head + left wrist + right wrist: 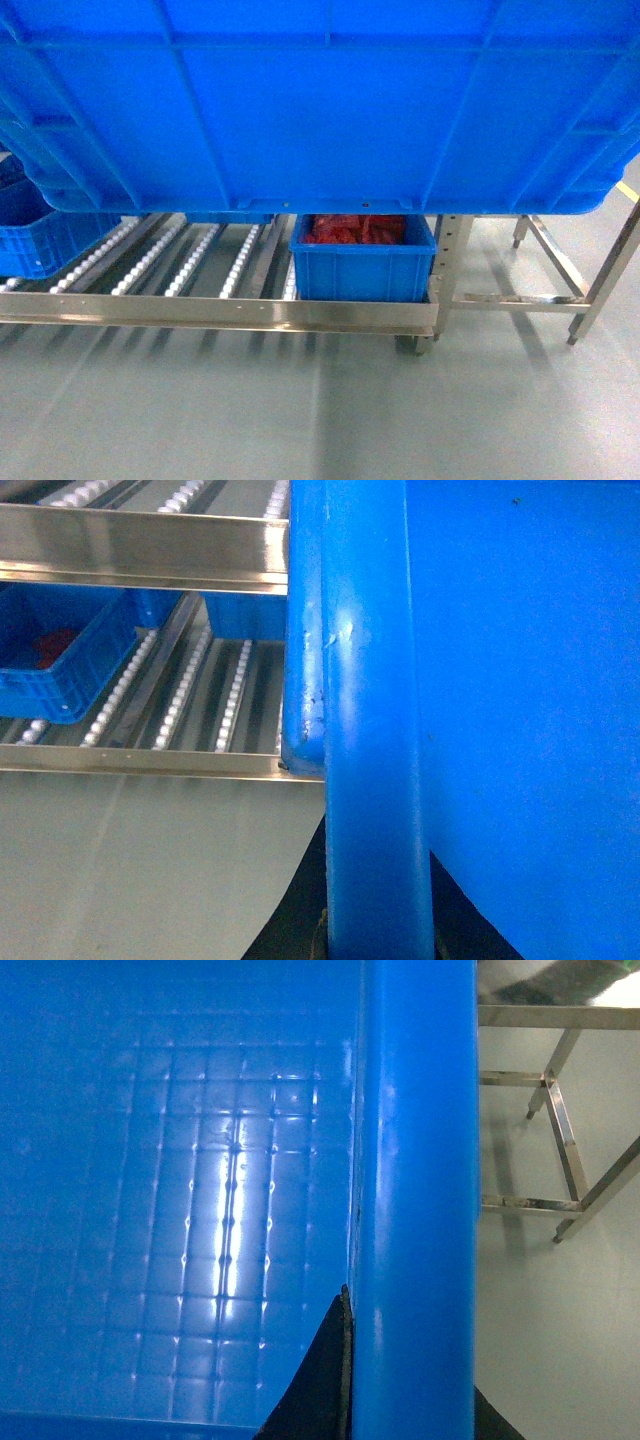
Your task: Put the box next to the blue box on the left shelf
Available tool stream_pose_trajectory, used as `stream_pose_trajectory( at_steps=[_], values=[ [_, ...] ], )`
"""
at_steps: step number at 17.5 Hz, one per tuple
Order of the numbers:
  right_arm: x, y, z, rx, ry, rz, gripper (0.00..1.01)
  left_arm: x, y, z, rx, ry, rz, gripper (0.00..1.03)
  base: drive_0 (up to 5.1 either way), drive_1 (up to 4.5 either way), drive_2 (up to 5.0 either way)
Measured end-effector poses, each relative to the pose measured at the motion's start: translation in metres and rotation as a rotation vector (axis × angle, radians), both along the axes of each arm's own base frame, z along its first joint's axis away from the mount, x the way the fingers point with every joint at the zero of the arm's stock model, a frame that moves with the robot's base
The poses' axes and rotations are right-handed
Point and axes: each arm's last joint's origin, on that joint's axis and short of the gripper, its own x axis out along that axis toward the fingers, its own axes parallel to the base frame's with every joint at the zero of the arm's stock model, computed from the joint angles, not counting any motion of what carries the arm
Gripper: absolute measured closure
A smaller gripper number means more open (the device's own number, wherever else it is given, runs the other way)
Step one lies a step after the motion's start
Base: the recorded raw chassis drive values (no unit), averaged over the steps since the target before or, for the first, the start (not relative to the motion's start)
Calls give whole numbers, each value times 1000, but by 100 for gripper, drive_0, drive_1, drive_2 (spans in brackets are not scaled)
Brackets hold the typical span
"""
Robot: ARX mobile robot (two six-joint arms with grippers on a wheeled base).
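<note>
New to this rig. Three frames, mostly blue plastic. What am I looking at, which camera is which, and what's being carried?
A wheeled robot with two arms. The head camera looks forward and down; each wrist carries its own camera.

Head view: the large blue crate fills the top, close to the lens and above the floor, so it is evidently being carried. Below it is the low steel roller rack, with a smaller blue crate of red items on its right and another blue crate at the left.

Left wrist view: the big crate's wall and rim, with the rack beyond.

Right wrist view: the crate's gridded inside floor and rim, plus an empty steel frame on the floor.

Neither view clearly shows the jaws.
</note>
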Motion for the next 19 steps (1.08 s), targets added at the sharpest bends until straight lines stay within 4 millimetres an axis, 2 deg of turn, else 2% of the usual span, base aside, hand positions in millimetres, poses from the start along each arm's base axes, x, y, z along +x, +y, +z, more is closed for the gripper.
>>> stream_pose_trajectory(
  at_steps=[19],
  values=[
    [0,0,0,-1,3,-1,94,0,0,0,-1,1,-3,98,-495,251,251]
  ],
)
